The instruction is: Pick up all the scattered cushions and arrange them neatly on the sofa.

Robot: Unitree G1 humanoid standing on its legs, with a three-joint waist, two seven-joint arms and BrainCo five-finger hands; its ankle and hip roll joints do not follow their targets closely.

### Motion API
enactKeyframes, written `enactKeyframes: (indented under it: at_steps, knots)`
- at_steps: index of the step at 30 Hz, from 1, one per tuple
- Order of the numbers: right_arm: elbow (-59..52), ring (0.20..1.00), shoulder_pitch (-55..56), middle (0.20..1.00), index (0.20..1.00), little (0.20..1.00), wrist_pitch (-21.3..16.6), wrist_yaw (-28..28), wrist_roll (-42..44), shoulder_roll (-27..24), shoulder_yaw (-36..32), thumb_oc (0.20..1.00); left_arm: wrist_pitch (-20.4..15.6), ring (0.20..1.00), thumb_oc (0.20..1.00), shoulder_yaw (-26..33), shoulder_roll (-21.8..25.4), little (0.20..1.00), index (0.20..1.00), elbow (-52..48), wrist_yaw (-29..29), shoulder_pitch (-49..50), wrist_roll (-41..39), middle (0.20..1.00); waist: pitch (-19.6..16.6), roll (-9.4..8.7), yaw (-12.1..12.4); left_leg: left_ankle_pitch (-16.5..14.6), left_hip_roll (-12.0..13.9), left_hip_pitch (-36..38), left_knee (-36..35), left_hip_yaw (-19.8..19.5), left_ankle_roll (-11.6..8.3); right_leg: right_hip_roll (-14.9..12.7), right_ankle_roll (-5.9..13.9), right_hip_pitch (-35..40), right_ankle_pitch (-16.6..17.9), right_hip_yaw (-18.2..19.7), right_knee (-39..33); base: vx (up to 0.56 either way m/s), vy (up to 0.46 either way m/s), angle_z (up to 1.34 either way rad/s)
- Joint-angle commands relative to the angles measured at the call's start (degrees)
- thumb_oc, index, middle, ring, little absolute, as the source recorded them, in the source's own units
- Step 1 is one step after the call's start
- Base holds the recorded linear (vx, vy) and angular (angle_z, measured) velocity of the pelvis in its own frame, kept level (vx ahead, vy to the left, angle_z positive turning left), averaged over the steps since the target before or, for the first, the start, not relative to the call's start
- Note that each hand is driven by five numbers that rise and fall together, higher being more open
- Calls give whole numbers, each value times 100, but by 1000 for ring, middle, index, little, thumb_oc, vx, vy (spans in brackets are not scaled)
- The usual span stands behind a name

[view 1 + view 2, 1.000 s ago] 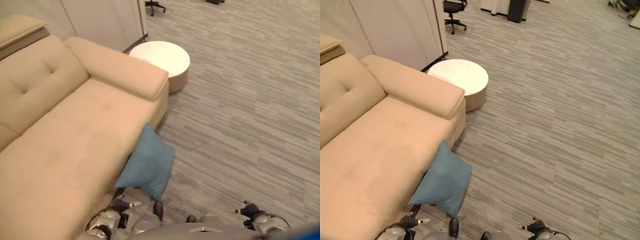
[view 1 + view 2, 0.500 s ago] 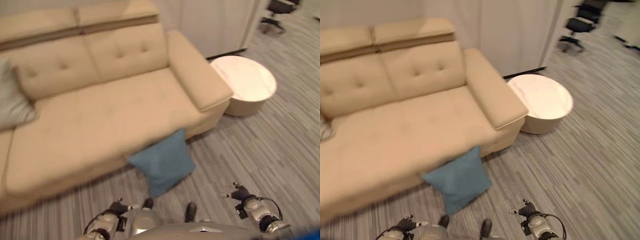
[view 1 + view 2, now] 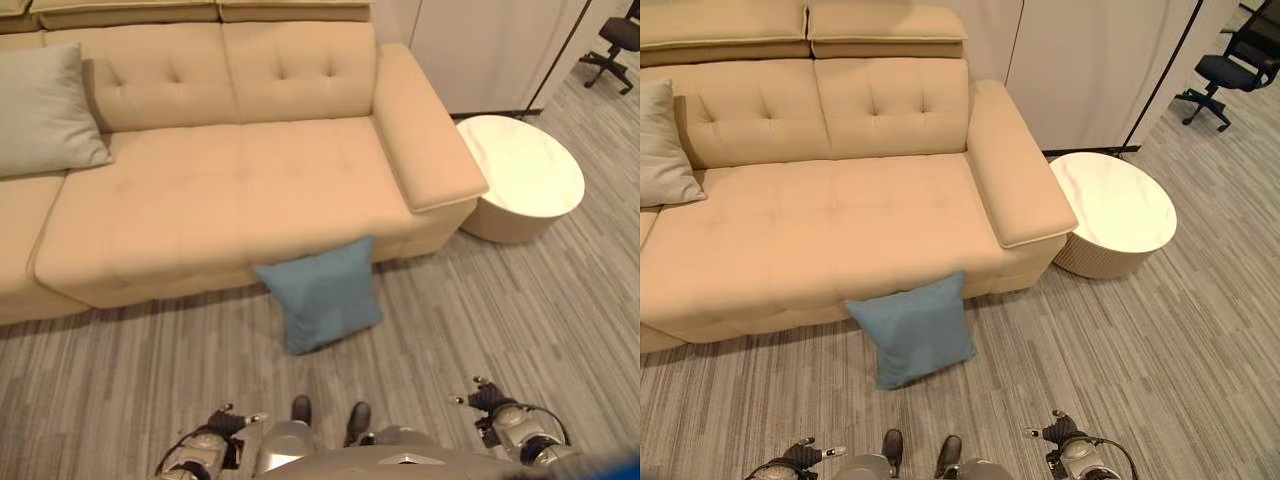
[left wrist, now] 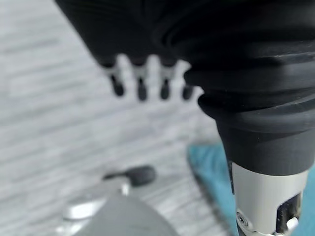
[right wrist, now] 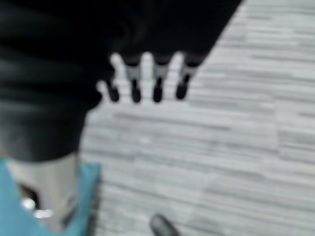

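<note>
On the floor, a blue cushion (image 3: 322,293) is leaning against the beige sofa (image 3: 240,190) front (a grey cushion (image 3: 45,110) already sits there); we are hanging our left hand (image 4: 142,81) and right hand (image 5: 147,81) empty, fingers straight, ready to reach.

The sofa (image 3: 840,215) is covered in matt beige cloth, smooth, with buttoned tufts in its back. The blue cushion (image 3: 915,328) leaning on its near edge is a soft, finely woven fabric; the grey cushion (image 3: 658,145) at far left looks likewise matt. The round table (image 3: 1112,212) on the right has a smooth white top, faintly veined like marble. The floor (image 3: 1160,360) is streaked grey carpet.
</note>
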Motion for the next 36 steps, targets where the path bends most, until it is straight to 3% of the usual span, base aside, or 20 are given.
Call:
enactKeyframes:
  at_steps: [1, 2, 4, 6, 8, 10, 12, 13, 16, 17, 20, 23, 29, 36]
  knots:
    - [-160, 1000, 23, 1000, 1000, 1000, -77, -26, 87, 5, 182, 1000, -136, 1000, 1000, 38, 186, 1000, 1000, 89, 86, -106, -91, 1000, -113, -67, -181, 47, -227, -259, 106, -314, -72, -399, 448, 48, 698, 545, -137, 220, 12, 99]
    - [-166, 1000, 8, 1000, 1000, 1000, -75, -28, 86, -2, 213, 1000, -143, 1000, 1000, 37, 184, 1000, 1000, 86, 99, -111, -104, 1000, -87, -50, -188, 35, -226, -206, 94, -405, -78, -365, 409, -41, 677, 659, -341, 298, -42, 88]
    - [-167, 1000, -22, 1000, 1000, 1000, -71, -28, 86, -31, 257, 1000, -161, 1000, 1000, 38, 150, 1000, 1000, 131, 121, -147, -120, 1000, -19, -81, -295, -30, -333, -82, 12, -658, -109, -228, 475, -272, 934, 1337, -1419, 270, -76, 29]
    - [-177, 1000, -29, 1000, 1000, 1000, -65, -27, 124, -45, 242, 1000, -168, 1000, 1000, 45, 136, 1000, 1000, 188, 122, -169, -124, 1000, 10, -85, -393, -85, -379, 38, -24, -855, -143, -141, 533, -414, 1156, 1727, -1803, 242, -79, 21]
    - [-166, 1000, 14, 1000, 1000, 1000, -40, -11, 97, -77, 237, 1000, -162, 1000, 1000, 25, 118, 1000, 1000, 255, 132, -165, -62, 1000, 15, -114, -450, -183, -446, 113, 83, -1064, -192, -150, 542, -300, 1198, 1780, -1880, 242, -106, 89]
    - [-135, 1000, 35, 1000, 1000, 1000, -42, -3, 76, -94, 240, 1000, -171, 1000, 1000, 11, 83, 1000, 1000, 282, 119, -153, -17, 1000, -27, -134, -459, -281, -463, 131, 165, -1117, -211, -182, 534, -198, 1186, 1763, -1939, 198, -119, 119]
    - [-144, 1000, 136, 1000, 1000, 1000, -72, -13, 94, -185, 183, 1000, -166, 1000, 1000, -48, 27, 1000, 1000, 230, 71, -139, -43, 1000, -114, -172, -533, -454, -391, -20, 687, -985, -363, -181, 423, 6, 1113, 1616, -1930, 239, -202, 101]
    - [-163, 1000, 151, 1000, 1000, 1000, -98, -33, 137, -221, 151, 1000, -165, 1000, 1000, -85, 11, 1000, 1000, 212, 63, -161, -28, 1000, -100, -208, -591, -418, -279, -161, 999, -717, -423, -236, 391, 94, 1096, 1490, -1977, 105, -168, 81]
    - [-214, 1000, 160, 1000, 1000, 1000, -114, -62, 196, -290, 162, 1000, -184, 1000, 1000, -150, 10, 1000, 1000, 107, 62, -233, -79, 1000, 15, -274, -571, -375, -197, -592, 1723, -572, -475, -263, 281, 238, 1065, 1301, -2031, 25, -107, 84]
    - [-231, 1000, 149, 1000, 1000, 1000, -103, -75, 236, -305, 155, 1000, -167, 1000, 1000, -216, 10, 1000, 1000, 74, 62, -295, -110, 1000, 37, -275, -582, -359, -40, -699, 1476, -337, -451, -281, 247, 313, 964, 1130, -2059, 36, -109, 27]
    - [-233, 1000, 218, 1000, 1000, 1000, -93, -79, 325, -293, 83, 1000, -151, 1000, 1000, -325, 31, 1000, 1000, 40, 76, -342, -25, 1000, -51, -132, -604, 231, 216, -839, 522, -89, -527, -231, 292, 402, 821, 870, -2088, 103, 13, 62]
    - [-361, 1000, 124, 1000, 1000, 1000, -115, -66, 261, -260, 153, 1000, -173, 1000, 1000, -296, 58, 1000, 1000, 22, 72, -287, -63, 1000, -29, -127, -612, 95, 45, -844, 591, -332, -454, -284, 328, 312, 730, 950, -1861, 99, 103, 39]
    - [-430, 1000, -44, 1000, 1000, 1000, -132, -96, 272, -172, 150, 1000, -193, 1000, 1000, -245, 175, 1000, 1000, -8, 98, -326, -94, 1000, 89, -165, -510, 24, -96, -919, 614, -237, -333, -400, 389, 138, 696, 1071, -1648, 27, 153, -37]
    - [-1034, 1000, -351, 1000, 1000, 1000, -345, -277, 826, -202, -60, 1000, -424, 1000, 1000, 64, 505, 1000, 1000, -531, 440, -607, -672, 1000, 557, -171, -415, -122, -200, -1350, 1025, -134, -229, -571, 410, -410, 697, 1100, -1156, -40, 87, -8]
